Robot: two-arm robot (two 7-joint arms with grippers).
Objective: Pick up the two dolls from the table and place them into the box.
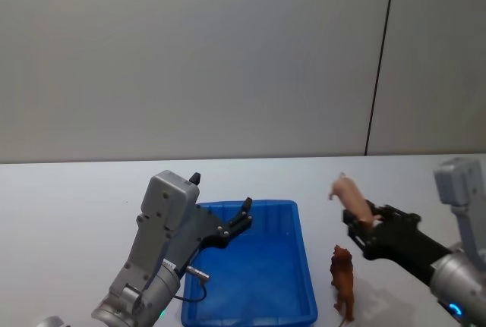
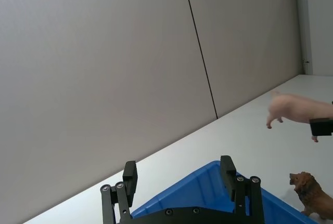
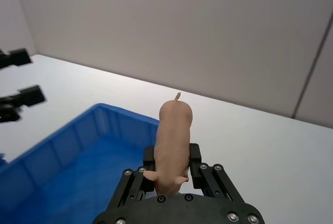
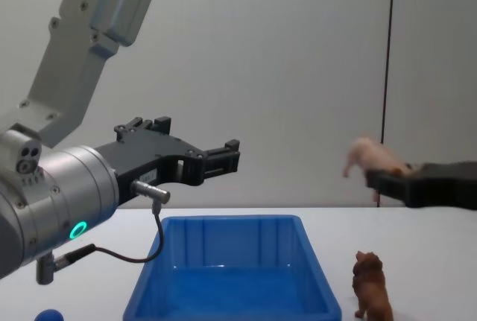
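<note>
Above the lion (image 1: 343, 278), the pig (image 1: 351, 190) is pinched by the right gripper (image 1: 358, 222); the left gripper (image 1: 244, 215) is held spread over the box (image 1: 306, 266).

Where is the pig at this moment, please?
The pig is on the right of the head view, held in the air by the right end effector, above the lion and right of the box.

I hold my left hand (image 1: 244, 215) raised, its fingers spread apart. My right hand (image 1: 361, 224), also raised, grips the pig (image 1: 350, 190).
</note>
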